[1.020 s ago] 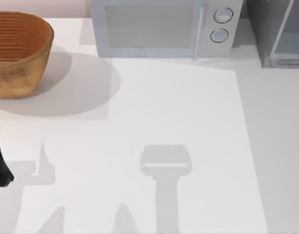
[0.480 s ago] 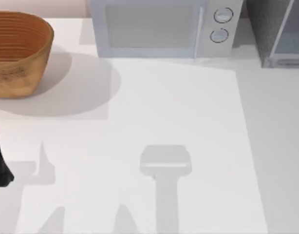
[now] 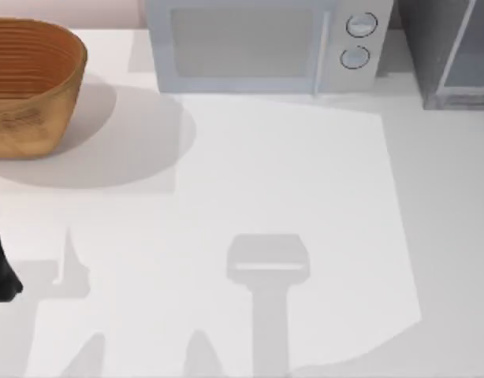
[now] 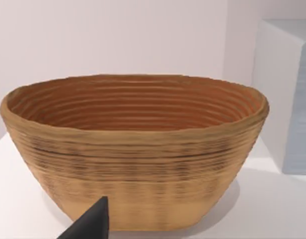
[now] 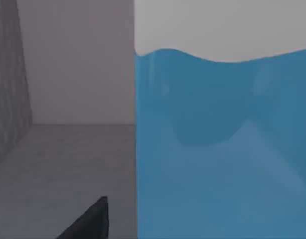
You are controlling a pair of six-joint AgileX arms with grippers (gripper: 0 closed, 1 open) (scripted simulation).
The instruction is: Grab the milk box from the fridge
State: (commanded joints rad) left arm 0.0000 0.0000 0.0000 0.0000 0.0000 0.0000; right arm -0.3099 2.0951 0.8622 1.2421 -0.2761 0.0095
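The milk box (image 5: 223, 149) shows its sky-blue side with a white patch above, very close in the right wrist view. It stands on the grey floor inside the fridge (image 5: 68, 149), whose pale back wall is beside it. My right gripper (image 5: 153, 226) is inside the fridge, right at the carton. One dark fingertip (image 5: 95, 219) shows just beside the box's edge, and the other is hidden. From above, the fridge (image 3: 447, 47) is a dark grey cabinet at the back right corner. My left arm (image 3: 1, 268) rests at the table's left edge.
A silver-grey microwave (image 3: 258, 43) with two dials stands at the back centre, just left of the fridge. A woven brown basket (image 3: 29, 83) sits at the back left, and it faces the left wrist camera as basket (image 4: 135, 149).
The shadow on the table's right side has shifted, and a curved shade now cuts the lower right of the lit patch. The left arm has not moved.
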